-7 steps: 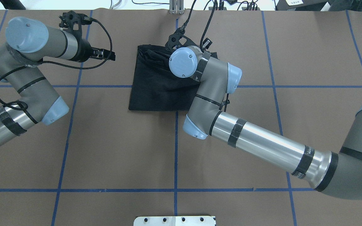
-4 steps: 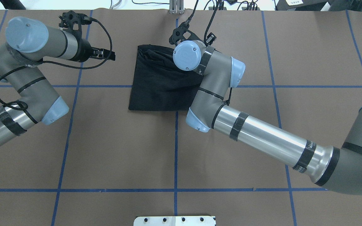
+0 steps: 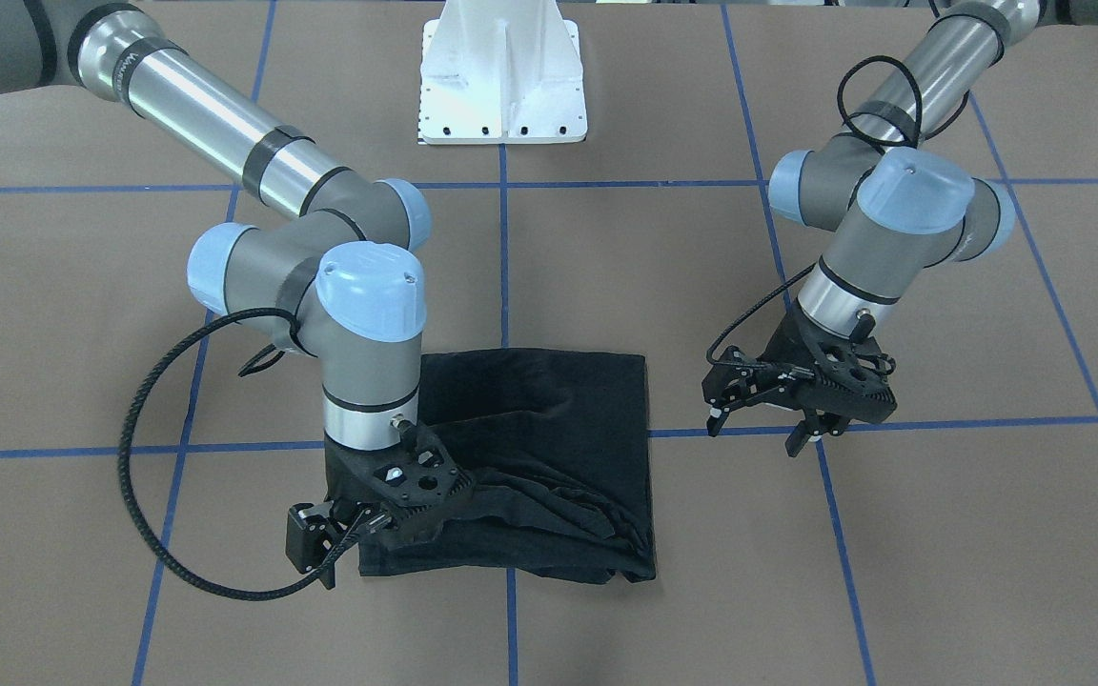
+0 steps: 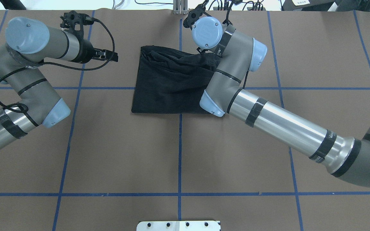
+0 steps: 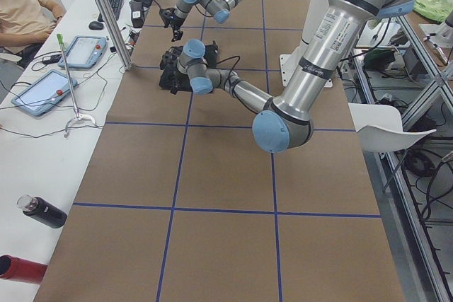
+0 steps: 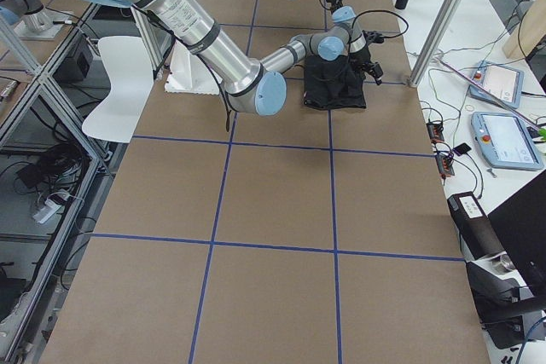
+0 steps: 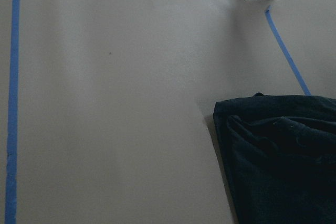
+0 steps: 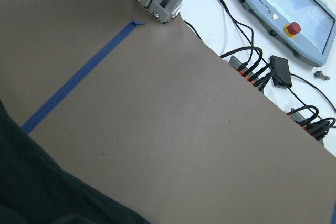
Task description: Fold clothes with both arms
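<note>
**Letting go of the top layer at the shirt's far corner**

The black T-shirt (image 4: 165, 86) lies in a rough square on the tabletop (image 4: 124, 154), plain side up with no logo showing. It sits directly beneath the right end effector (image 3: 368, 534) and spreads away from it toward the robot and toward the other arm. A rumpled ridge of cloth runs along the shirt's far edge, ending at that end effector. Its fingers are open, not clenched on fabric. They are raised above the cloth and hold nothing.

The left end effector (image 3: 756, 429) hovers over bare tabletop with its fingers spread and nothing between them. The shirt is well apart from it, on its inner side.

The step looks like smoothing or finishing a late fold. The next move calls for moving the right end effector clear of the shirt.

A second ago the right wrist hung lower, near the same corner. It has since risen a little, and the cloth has stayed in place. The left arm has not moved.
</note>
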You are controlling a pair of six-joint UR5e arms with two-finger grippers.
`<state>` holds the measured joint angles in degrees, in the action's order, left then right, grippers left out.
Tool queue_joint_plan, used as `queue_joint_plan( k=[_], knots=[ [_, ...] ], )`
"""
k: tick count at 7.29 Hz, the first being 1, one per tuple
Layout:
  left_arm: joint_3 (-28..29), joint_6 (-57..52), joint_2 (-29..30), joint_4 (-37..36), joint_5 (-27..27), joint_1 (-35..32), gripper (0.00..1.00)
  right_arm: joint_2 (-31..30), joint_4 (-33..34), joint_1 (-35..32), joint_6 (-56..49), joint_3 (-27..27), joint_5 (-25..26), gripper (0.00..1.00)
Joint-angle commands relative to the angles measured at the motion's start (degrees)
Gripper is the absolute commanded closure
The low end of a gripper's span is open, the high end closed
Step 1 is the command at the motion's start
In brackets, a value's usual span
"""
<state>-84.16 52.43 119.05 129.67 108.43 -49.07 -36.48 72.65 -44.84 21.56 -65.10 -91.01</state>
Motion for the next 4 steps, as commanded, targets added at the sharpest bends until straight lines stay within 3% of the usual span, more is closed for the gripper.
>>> queue_joint_plan(
  k=[1,2,4],
  knots=[
    [-5.4,-3.0,-2.4,-6.6,0.2,-0.1,0.00,-5.2,-0.1,-1.3,5.0,-6.8,-4.7,0.01],
    [-11.1,-7.0,-4.0,-13.9,-0.1,-0.2,0.00,-8.8,0.2,-1.7,4.9,-11.7,-5.8,0.01],
    [-20.2,-13.4,-10.1,-20.3,-0.2,-1.6,0.00,-16.7,4.7,-3.8,4.8,-21.7,-9.6,0.01]
  ],
)
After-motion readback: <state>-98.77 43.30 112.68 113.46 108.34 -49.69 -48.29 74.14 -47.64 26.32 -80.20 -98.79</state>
